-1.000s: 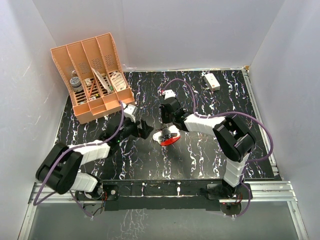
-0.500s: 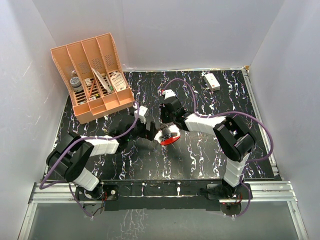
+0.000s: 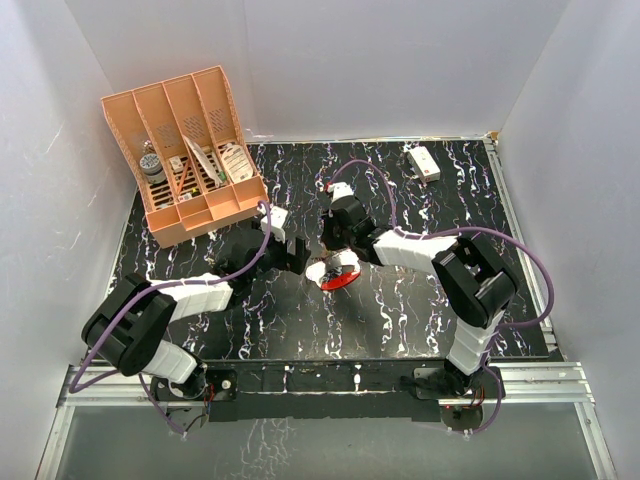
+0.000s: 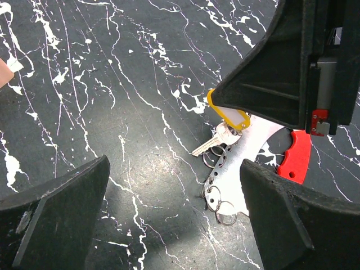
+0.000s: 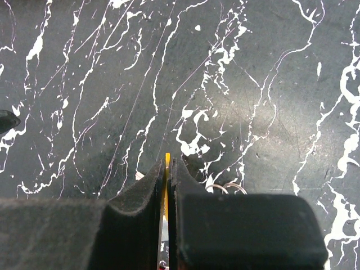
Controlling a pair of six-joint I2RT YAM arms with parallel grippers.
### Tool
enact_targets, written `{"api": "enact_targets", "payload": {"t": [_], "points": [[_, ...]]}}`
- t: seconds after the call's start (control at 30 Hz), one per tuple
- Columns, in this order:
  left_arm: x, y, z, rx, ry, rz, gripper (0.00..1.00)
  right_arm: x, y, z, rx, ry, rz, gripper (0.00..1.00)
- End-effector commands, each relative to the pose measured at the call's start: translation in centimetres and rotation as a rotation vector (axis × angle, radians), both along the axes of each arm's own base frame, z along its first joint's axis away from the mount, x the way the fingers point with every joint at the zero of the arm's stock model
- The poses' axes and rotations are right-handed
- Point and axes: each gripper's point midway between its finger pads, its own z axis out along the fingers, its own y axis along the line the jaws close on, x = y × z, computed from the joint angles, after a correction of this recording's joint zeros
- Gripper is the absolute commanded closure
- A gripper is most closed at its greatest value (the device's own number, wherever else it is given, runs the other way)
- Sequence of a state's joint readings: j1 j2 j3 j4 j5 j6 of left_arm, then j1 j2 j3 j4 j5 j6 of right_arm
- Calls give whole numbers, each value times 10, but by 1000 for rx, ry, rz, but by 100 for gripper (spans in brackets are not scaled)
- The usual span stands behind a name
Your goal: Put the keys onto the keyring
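Top view: the left hand (image 3: 293,256) stands spread wide and empty over the black white-veined surface (image 3: 420,300); the right hand (image 3: 333,243) is just beside it, to its right; the thin red curved keyring band (image 3: 343,282) lies on the surface just nearer than the right hand's tips; an orange slotted organiser (image 3: 185,150) sits at the far left corner, and a white rectangular box (image 3: 423,162) at the far right, the organiser close beside the left hand, the box well apart from the hands.

Left wrist view: the left fingers (image 4: 50,219) are far apart with nothing between them; ahead of them lies the small flat silvery metal key with a yellow head (image 4: 211,145), its yellow end pinched at the right hand's tips; beside it are a perforated silvery strip (image 4: 233,163) and small wire rings (image 4: 216,199); the red band shows to the right, partly under the right hand; whether the key touches the surface I cannot tell.

Right wrist view: the right fingers (image 5: 140,194) are pressed together on a thin yellow edge; the wire rings peek out just to their right.
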State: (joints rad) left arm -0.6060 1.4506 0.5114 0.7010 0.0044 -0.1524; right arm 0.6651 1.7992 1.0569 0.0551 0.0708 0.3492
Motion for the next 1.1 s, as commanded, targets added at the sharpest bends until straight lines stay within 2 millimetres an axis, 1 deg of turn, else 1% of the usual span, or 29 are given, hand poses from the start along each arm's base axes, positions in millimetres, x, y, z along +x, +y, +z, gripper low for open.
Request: {"api": "enact_targets", "payload": {"t": [0.0, 0.23, 0.6, 0.77, 1.07], "points": [[1, 0, 4, -1, -17, 5, 1, 3, 5, 27, 72, -45, 2, 100], [0, -2, 5, -1, -15, -4, 1, 1, 9, 29, 87, -41, 16, 100], [0, 1, 5, 12, -18, -1, 1, -2, 11, 27, 88, -26, 28, 100], [0, 1, 6, 13, -21, 0, 1, -5, 11, 25, 88, -18, 35, 100], [-2, 1, 1, 15, -14, -10, 1, -13, 16, 19, 101, 12, 63, 100]]}}
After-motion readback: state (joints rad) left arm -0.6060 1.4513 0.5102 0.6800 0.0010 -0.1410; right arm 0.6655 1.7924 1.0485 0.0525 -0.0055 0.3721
